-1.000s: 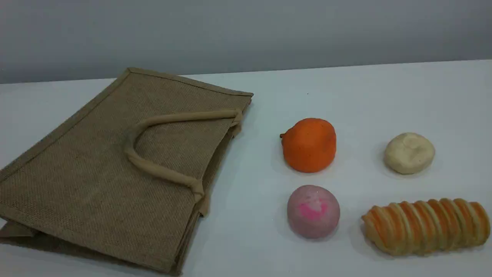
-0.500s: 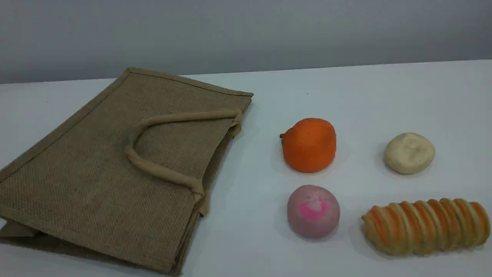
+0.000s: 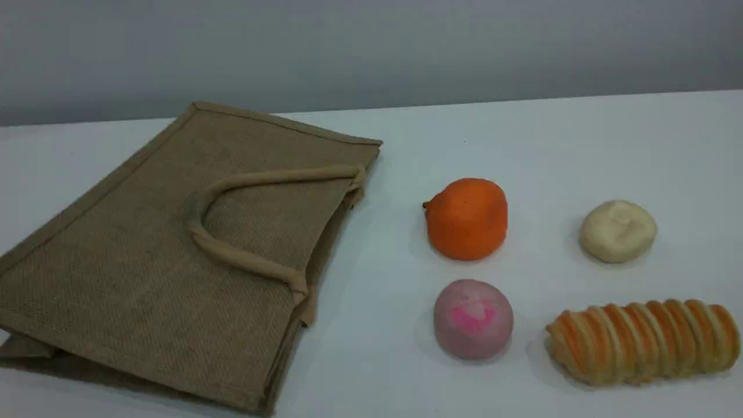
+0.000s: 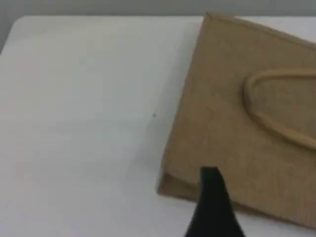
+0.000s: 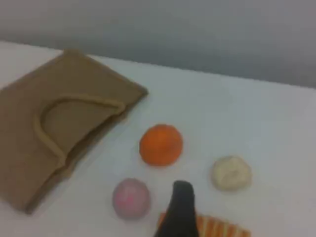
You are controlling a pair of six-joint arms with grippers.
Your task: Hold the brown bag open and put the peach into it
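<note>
The brown bag (image 3: 145, 273) lies flat and closed on the left of the white table, one beige handle (image 3: 232, 255) looped on top and its mouth facing right. The peach (image 3: 473, 319), pale pink with a bright pink blotch, sits alone to the right of the mouth. Neither arm appears in the scene view. The left wrist view looks down on the bag (image 4: 247, 128), with one dark fingertip (image 4: 212, 197) of the left gripper high above its corner. In the right wrist view one dark fingertip (image 5: 180, 207) of the right gripper hovers above the table, just right of the peach (image 5: 131, 197), holding nothing.
An orange fruit (image 3: 467, 219) sits behind the peach. A cream-white lumpy ball (image 3: 618, 231) lies farther right. A ridged orange-and-tan bread loaf (image 3: 641, 341) lies at the front right. A grey wall backs the table's far edge.
</note>
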